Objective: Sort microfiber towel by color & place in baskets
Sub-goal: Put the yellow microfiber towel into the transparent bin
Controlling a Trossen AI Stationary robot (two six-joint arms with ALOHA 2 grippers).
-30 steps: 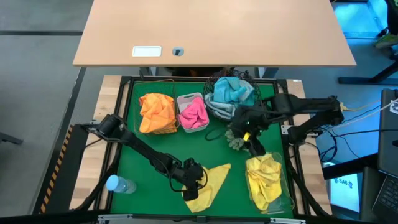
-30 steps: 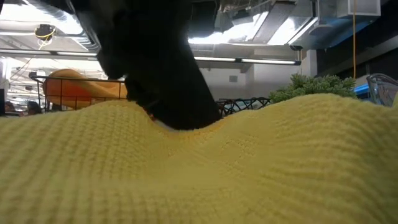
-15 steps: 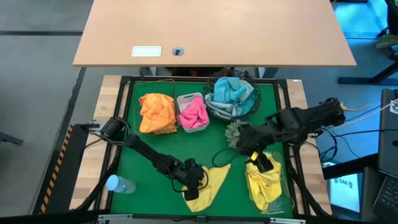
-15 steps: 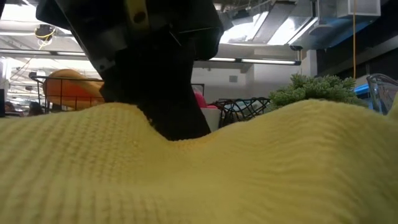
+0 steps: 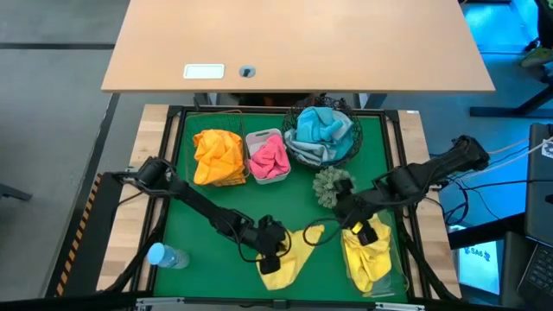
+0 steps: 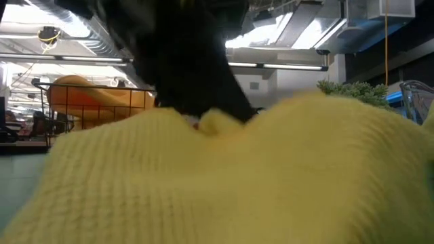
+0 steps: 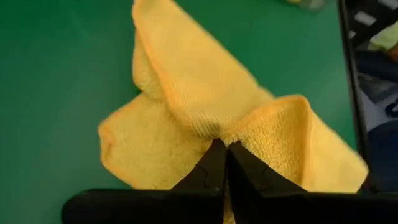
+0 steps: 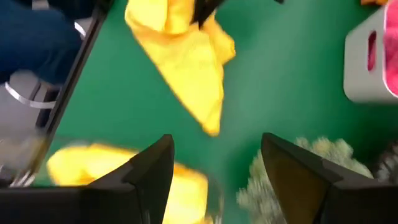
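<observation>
A yellow microfiber towel (image 5: 292, 257) lies crumpled on the green mat near the table's front edge, and my left gripper (image 5: 275, 245) is shut on it. My right gripper (image 5: 352, 223) hovers open, with nothing between its fingers, over the far end of the clear tray (image 5: 394, 259), which holds more yellow towel (image 5: 367, 250). Orange towel fills the dark wire-grid basket (image 5: 216, 157). Pink towel sits in the white tub (image 5: 268, 157). Blue and grey towels fill the round mesh basket (image 5: 321, 134). In the low view the yellow towel (image 6: 258, 176) fills about the lower half of the picture. My left gripper pinches a raised fold (image 7: 219, 132) near the middle of the yellow towel between its two shut fingers. The fingers come from above, slanting in from the table's left. The cloth bunches up around the fingertips, while the towel's outer parts (image 7: 124, 143) still lie on the mat.
A spiky grey-green ball plant (image 5: 330, 186) stands between the round basket and the clear tray, close to my right arm. A clear bottle with a blue cap (image 5: 166, 256) lies at the near left. Bare green mat (image 5: 207, 242) lies left of the yellow towel.
My left gripper has shut on the yellow towel and gathered its middle into a raised bunch; its near edge has drawn in a little toward the fingers. My right gripper has moved from beside the round basket toward the near edge, over the clear tray, staying open.
</observation>
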